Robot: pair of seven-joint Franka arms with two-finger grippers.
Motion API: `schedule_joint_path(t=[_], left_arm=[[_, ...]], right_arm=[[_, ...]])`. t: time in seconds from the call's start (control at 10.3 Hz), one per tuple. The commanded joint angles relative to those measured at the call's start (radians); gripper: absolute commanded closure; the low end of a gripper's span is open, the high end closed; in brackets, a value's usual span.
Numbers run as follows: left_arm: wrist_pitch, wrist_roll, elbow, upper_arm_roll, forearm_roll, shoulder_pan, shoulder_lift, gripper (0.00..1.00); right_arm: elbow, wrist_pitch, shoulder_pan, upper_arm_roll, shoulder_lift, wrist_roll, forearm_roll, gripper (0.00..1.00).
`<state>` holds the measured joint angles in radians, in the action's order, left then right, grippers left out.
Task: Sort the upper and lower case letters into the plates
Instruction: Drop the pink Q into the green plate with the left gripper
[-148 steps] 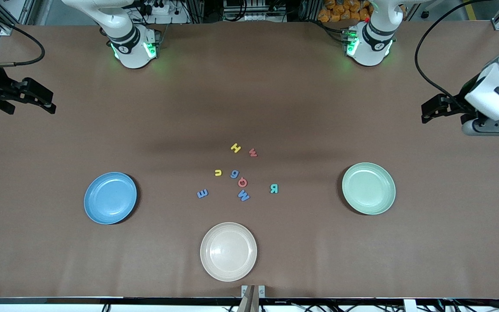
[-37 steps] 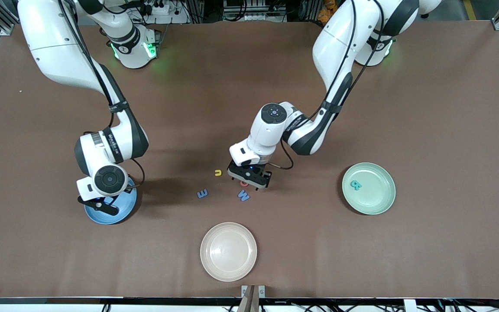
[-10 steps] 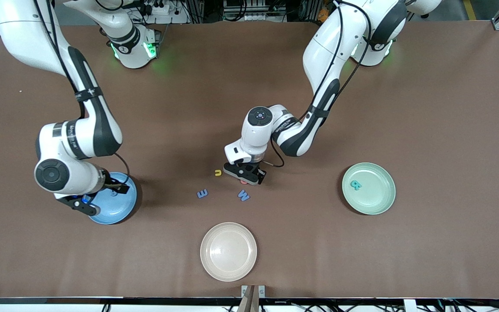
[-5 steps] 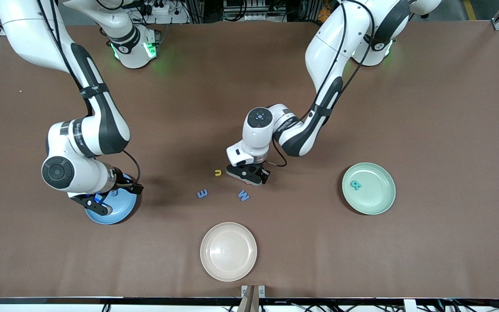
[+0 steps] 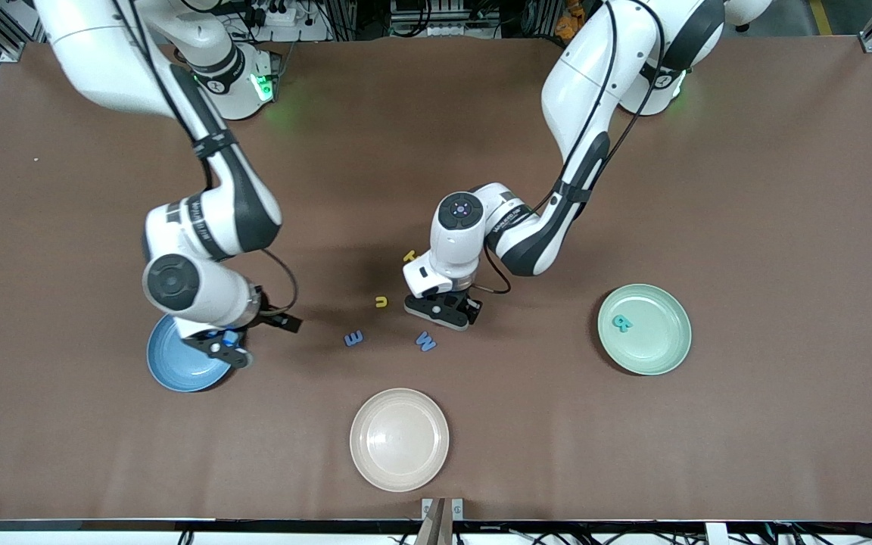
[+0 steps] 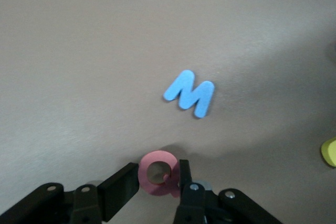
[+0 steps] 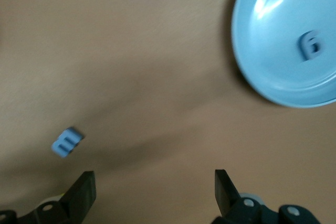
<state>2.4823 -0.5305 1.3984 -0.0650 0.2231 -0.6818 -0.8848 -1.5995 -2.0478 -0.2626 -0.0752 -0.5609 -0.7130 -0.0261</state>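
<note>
The left claw point(image 6: 157, 182) grips the pink Q point(image 6: 157, 174), due for the green plate point(image 5: 671, 356); the right claw point(image 7: 152, 192), wide open, hangs beside the blue plate point(image 5: 171, 371).

Cream-white plate point(image 5: 399, 440) nearest front camera; brown table point(image 5: 784, 416).

the toy letters read as a blue m point(image 6: 189, 94), a blue e point(image 5: 353, 338), a yellow u point(image 5: 381, 302), a pink q point(image 6: 159, 173) and a teal r point(image 5: 621, 322).

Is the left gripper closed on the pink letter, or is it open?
Closed on it. In the left wrist view, the left gripper has both fingers pressed against the sides of the pink letter, over the table.
</note>
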Motion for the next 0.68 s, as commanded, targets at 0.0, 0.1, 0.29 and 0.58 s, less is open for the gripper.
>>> schedule_joint_path(t=[0.0,0.1,0.29,0.58], left_arm=[[-0.090,0.059,0.021,-0.010,-0.068,0.051,0.070,0.65],[-0.120,0.131,0.021,-0.025,-0.115,0.097,0.081,0.64],[-0.215,0.323,0.021,-0.079,-0.151,0.242,0.107,0.65],[-0.397,0.638,0.022,-0.165,-0.148,0.483,0.138,0.64]], right_arm=[[-0.010,-0.047,-0.013,0.000,-0.019,0.001,-0.043,0.00],[-0.011,-0.067,-0.029,0.000,-0.027,0.000,-0.043,0.00],[-0.010,-0.148,-0.073,-0.018,-0.068,0.012,-0.043,0.00],[-0.005,-0.242,-0.160,-0.032,-0.142,0.018,-0.008,0.00]])
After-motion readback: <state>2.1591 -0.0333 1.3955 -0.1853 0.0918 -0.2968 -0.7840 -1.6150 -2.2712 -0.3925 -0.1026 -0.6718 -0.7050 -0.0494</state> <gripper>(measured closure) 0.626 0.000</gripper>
